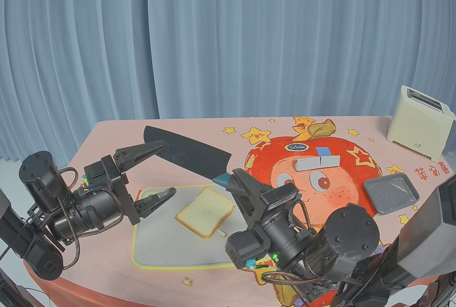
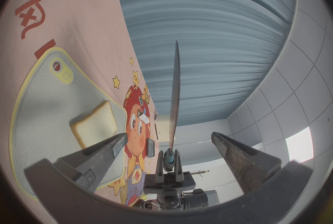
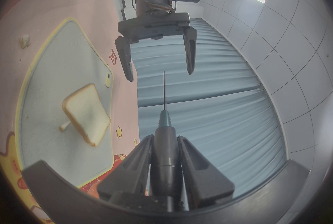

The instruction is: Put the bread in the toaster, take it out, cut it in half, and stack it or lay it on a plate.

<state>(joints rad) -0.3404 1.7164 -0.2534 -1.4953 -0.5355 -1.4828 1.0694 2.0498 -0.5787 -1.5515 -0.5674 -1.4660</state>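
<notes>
Black right tool (image 1: 235, 179) is pinching the knife (image 1: 190, 151) handle, blade running far-left. Bread (image 1: 205, 211) is lying flat on the board (image 1: 156, 246), below the blade on its near side, right arm closest. Left tool (image 1: 166, 167) is hanging spread around the tip.
</notes>
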